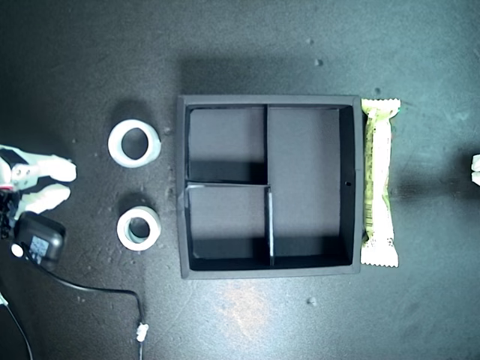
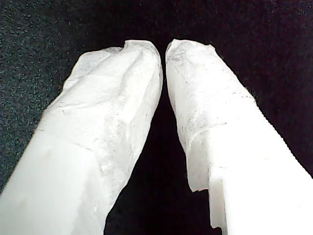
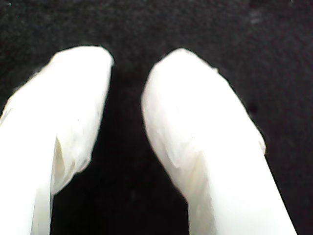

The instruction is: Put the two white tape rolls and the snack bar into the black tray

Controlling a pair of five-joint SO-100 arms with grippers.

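Two white tape rolls lie on the dark table to the exterior view's left of the black tray (image 1: 270, 100): a larger one (image 1: 114, 144) further back and a smaller one (image 1: 124, 229) nearer the front. All three tray compartments hold nothing. The snack bar (image 1: 378, 182) lies flat along the tray's outer wall on the exterior view's right. My first gripper (image 2: 164, 49) is shut over bare black surface, tips almost touching. My second gripper (image 3: 128, 63) is open with nothing between its fingers. Neither wrist view shows a task object.
An arm's white gripper (image 1: 51, 182) reaches in from the exterior view's left edge, short of the rolls, with a black camera box (image 1: 37, 240) and its cable (image 1: 97, 289). A bit of another white gripper (image 1: 475, 169) shows at that view's right edge.
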